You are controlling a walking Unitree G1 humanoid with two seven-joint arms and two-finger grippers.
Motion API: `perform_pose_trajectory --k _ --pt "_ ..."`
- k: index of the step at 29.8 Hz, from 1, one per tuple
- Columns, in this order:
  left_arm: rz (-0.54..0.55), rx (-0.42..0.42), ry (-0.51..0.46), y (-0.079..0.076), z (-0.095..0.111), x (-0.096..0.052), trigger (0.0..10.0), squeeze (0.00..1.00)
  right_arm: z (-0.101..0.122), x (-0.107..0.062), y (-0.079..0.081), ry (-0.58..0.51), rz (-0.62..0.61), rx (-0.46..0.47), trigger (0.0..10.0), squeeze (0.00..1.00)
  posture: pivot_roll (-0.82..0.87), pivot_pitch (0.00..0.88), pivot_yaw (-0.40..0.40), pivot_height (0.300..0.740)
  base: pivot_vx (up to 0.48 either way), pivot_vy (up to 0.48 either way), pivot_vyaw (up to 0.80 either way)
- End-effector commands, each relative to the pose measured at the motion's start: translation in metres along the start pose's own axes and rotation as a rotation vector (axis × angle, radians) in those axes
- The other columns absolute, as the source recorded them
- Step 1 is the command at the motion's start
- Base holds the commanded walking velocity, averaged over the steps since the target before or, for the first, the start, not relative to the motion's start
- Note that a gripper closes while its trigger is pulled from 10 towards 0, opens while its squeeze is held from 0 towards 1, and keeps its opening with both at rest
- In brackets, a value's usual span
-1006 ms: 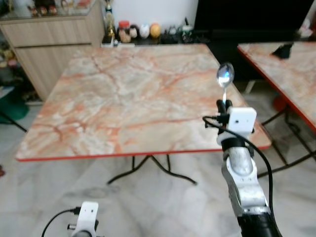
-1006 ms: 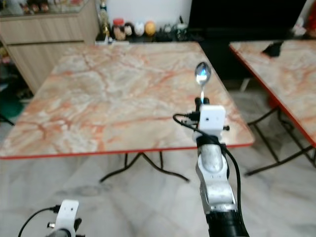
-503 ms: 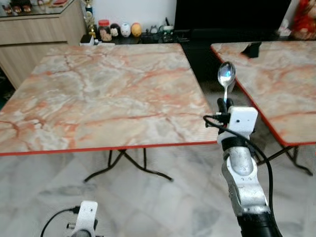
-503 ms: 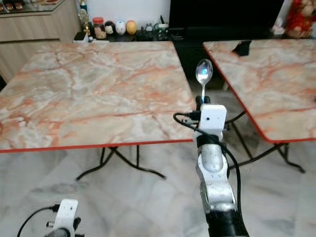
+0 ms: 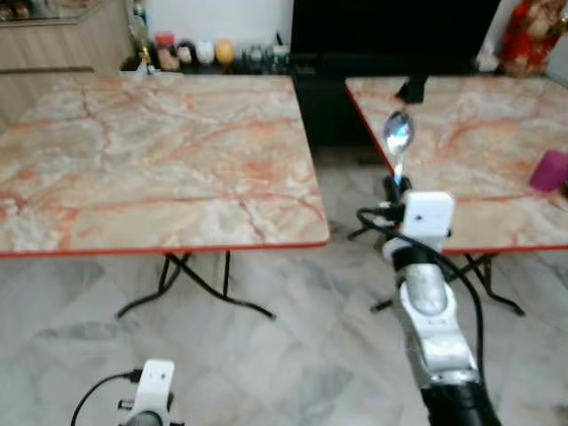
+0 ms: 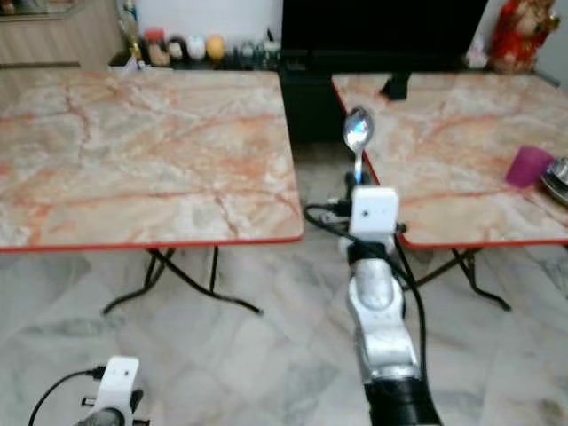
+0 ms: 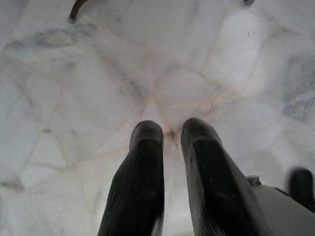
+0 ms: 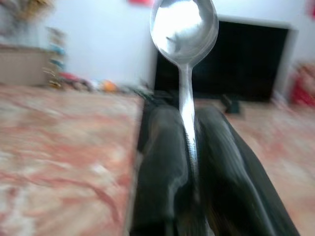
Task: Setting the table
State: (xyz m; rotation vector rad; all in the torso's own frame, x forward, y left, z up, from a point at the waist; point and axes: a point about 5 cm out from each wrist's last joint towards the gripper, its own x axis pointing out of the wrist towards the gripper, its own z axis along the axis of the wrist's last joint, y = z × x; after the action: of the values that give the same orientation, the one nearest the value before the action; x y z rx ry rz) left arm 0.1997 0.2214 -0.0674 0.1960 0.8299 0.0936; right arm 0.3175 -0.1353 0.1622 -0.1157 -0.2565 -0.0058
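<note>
A silver spoon (image 5: 398, 137) stands upright with its bowl up, its handle clamped in my right gripper (image 5: 396, 185), which is raised in front of me between two marble-patterned tables. The wrist view shows the spoon (image 8: 184, 29) rising from between the two black fingers (image 8: 162, 172). The left table (image 5: 151, 160) is in front of me to the left. The right table (image 5: 470, 169) carries a purple cup (image 6: 530, 166) and a metal dish (image 6: 557, 182) at its right edge. My left gripper (image 7: 170, 135) hangs low over the tiled floor, fingers close together with nothing between them.
A black TV unit (image 5: 390, 35) stands behind the tables. A shelf with small jars and figurines (image 5: 191, 51) lines the back wall, beside a wooden cabinet (image 5: 53, 31). A red figure (image 6: 513, 31) stands at the back right. A small black object (image 5: 413, 89) lies on the right table.
The whole view has swung to the right: the left table has slid leftwards and the right table with the purple cup has come into view. My right gripper still holds the spoon upright.
</note>
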Motion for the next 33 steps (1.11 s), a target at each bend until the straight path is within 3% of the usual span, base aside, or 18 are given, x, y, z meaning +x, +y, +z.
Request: perform_pose_trajectory --k 1,14,33 --pt "0.0 0.011 0.014 -0.0001 -0.0031 -0.0006 10.0 0.0 0.0031 0.0018 -0.0052 -0.01 -0.013 -0.015 10.0 0.0 0.01 0.0 0.006 0.74 0.0 -0.368 0.56" --pt "0.001 0.016 0.01 0.0002 -0.0021 -0.0004 10.0 0.0 0.0031 0.0017 -0.005 -0.008 -0.018 0.007 10.0 0.0 0.01 0.0 0.007 0.74 0.0 -0.245 0.13" --pt "0.002 0.022 0.012 0.0011 -0.0025 -0.0004 10.0 0.0 0.003 0.0023 -0.0047 -0.004 -0.013 -0.017 10.0 0.0 0.01 0.0 0.006 0.74 0.0 -0.37 0.0"
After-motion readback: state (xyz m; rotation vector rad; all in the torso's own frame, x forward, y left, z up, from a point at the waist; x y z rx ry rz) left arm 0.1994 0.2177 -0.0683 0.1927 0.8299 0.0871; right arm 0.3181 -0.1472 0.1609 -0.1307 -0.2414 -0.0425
